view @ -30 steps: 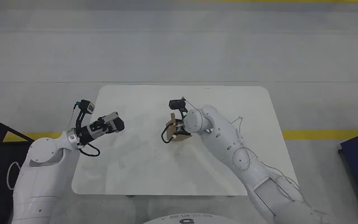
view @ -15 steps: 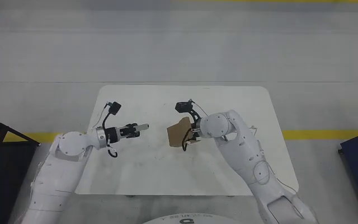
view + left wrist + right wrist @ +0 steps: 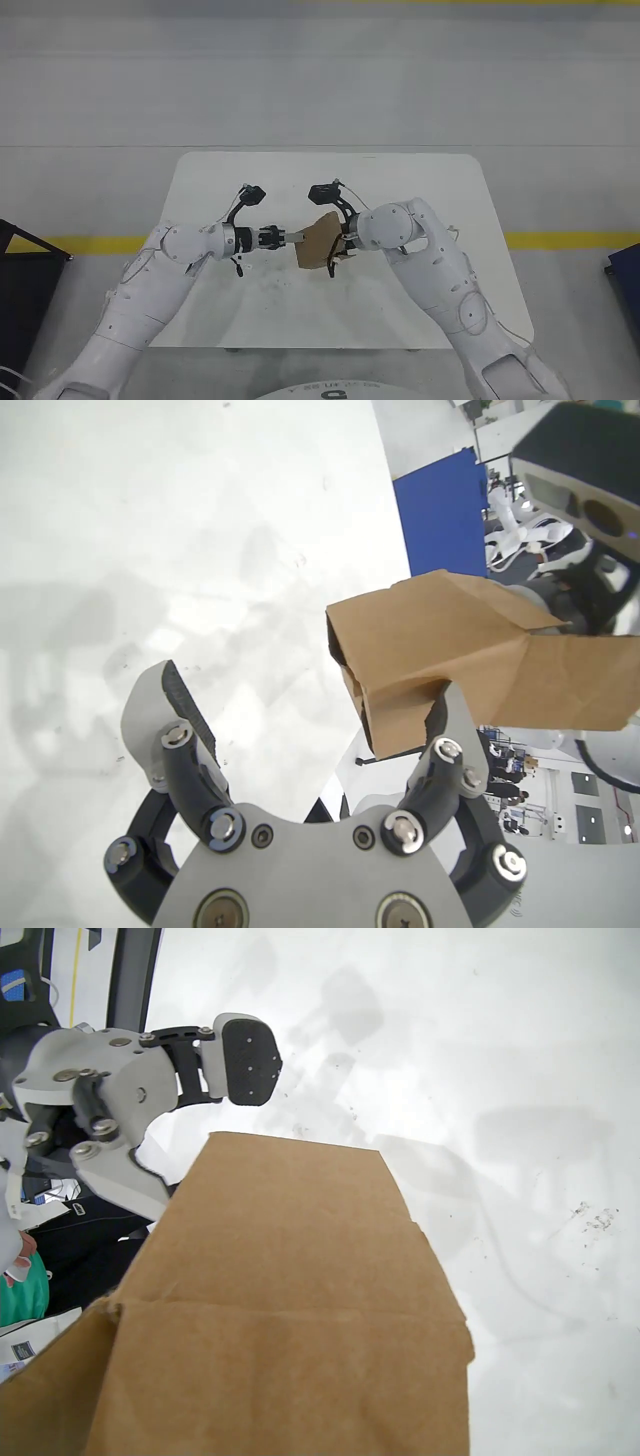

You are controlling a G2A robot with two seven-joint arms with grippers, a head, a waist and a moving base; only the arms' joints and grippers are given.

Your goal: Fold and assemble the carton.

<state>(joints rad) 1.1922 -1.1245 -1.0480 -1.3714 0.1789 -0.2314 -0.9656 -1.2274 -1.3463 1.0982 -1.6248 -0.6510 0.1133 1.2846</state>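
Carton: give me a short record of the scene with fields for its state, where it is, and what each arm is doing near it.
carton: brown cardboard, partly folded, one end open
position: over the middle of the white table
left gripper: open, at the carton's open end, one finger at its edge
right arm: wrist against the carton's other side
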